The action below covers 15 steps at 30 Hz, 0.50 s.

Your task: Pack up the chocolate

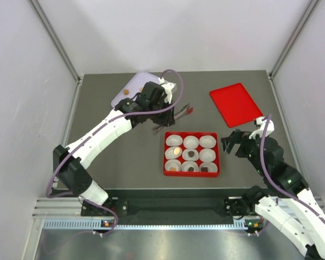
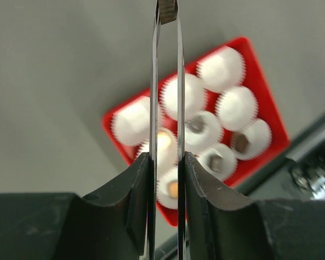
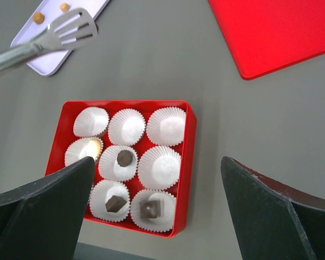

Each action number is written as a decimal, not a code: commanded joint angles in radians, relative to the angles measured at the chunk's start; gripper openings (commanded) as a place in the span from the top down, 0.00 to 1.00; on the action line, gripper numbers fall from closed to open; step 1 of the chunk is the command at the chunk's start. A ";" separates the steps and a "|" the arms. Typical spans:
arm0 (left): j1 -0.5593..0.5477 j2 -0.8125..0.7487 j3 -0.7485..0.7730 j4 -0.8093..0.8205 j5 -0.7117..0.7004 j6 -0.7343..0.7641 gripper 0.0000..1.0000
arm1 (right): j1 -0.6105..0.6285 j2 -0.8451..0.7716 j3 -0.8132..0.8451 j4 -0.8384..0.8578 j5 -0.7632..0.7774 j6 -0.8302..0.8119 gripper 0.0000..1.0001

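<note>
LEFT ARM AT WORK OVER THE BOX: My left claw is squeezing a pair of thin metal tongs, its two fingers part-way closed and pressing the blades nearly together. I am holding the tool out over the grey table, its slotted head hanging between the lilac tray and the red box. Whether anything is sitting between the tongs' tips I cannot tell.

My right claw is standing spread as wide as it goes, gripping nothing, hovering by the box's right side.

The chocolate is lying in two places. Five of the box's nine white paper cups are each carrying one piece, three dark and two tan-orange. They are filling the row nearest my bases and the left and middle cups of the row behind it. Two more tan pieces are resting on the lilac tray at the far left.

The red lid is lying flat on the table, apart from the box, at the far right.
</note>
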 commanded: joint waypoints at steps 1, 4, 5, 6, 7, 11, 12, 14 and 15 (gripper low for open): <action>-0.056 -0.062 -0.027 0.044 0.105 -0.033 0.69 | -0.008 -0.011 0.048 -0.019 0.048 0.000 0.00; -0.112 -0.071 -0.046 0.047 0.113 -0.041 0.69 | -0.008 -0.011 0.051 -0.022 0.057 0.000 0.00; -0.123 -0.072 -0.054 0.050 0.125 -0.045 0.69 | -0.008 -0.009 0.048 -0.022 0.059 0.005 0.00; -0.134 -0.072 -0.062 0.054 0.139 -0.050 0.69 | -0.008 -0.011 0.047 -0.022 0.060 0.009 0.00; -0.158 -0.072 -0.073 0.059 0.160 -0.050 0.70 | -0.008 -0.009 0.045 -0.022 0.059 0.013 0.00; -0.212 -0.072 -0.093 0.064 0.173 -0.053 0.69 | -0.008 -0.008 0.042 -0.022 0.057 0.017 0.00; -0.218 -0.074 -0.100 0.070 0.178 -0.059 0.69 | -0.007 -0.008 0.040 -0.020 0.059 0.017 0.00; -0.235 -0.075 -0.123 0.085 0.202 -0.068 0.69 | -0.010 -0.012 0.039 -0.022 0.060 0.016 0.00; -0.241 -0.074 -0.137 0.099 0.205 -0.070 0.69 | -0.008 -0.012 0.040 -0.020 0.062 0.017 0.00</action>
